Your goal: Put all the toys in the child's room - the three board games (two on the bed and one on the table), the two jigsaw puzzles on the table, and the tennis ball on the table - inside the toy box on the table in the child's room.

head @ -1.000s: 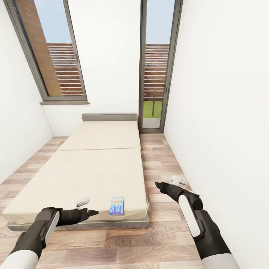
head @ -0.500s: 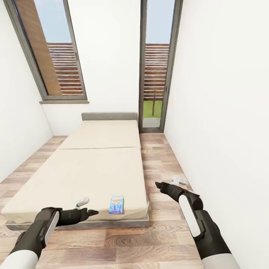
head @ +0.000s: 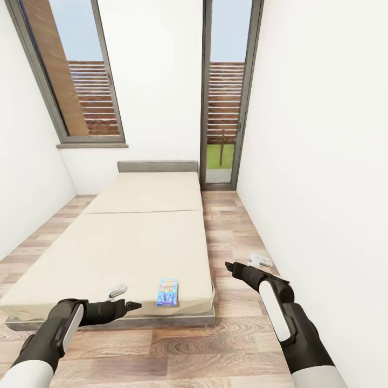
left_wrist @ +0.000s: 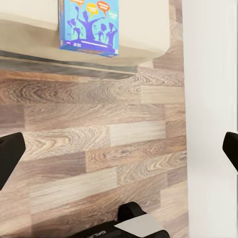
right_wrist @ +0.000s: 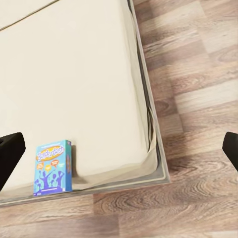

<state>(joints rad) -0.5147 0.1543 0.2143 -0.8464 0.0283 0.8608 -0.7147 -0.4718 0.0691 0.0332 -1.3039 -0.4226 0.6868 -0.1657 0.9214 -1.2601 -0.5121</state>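
Note:
A small blue board game [head: 167, 292] lies flat on the beige bed [head: 140, 242], close to the mattress's foot edge. My left gripper [head: 132, 306] hovers open just left of it, at the level of the bed's foot, holding nothing. My right gripper [head: 229, 265] hangs open over the floor to the right of the bed. The blue board game [left_wrist: 89, 25] lies ahead of the left gripper [left_wrist: 119, 153] in the left wrist view. In the right wrist view the board game [right_wrist: 52, 167] lies off to one side of the gripper [right_wrist: 119, 151]. The table, toy box, jigsaw puzzles and tennis ball are out of view.
Wood-plank floor [head: 231, 226] runs in a narrow strip between the bed and the white right wall [head: 323, 161]. Tall grey-framed windows [head: 226, 97] stand behind the grey headboard [head: 158, 166]. Small white shapes in front of the mattress [head: 117, 291] and the floor [head: 261, 261] are parts of my grippers.
The whole head view has shifted slightly, so the bed and the blue board game sit a little higher in the picture. Both arms hold the same pose.

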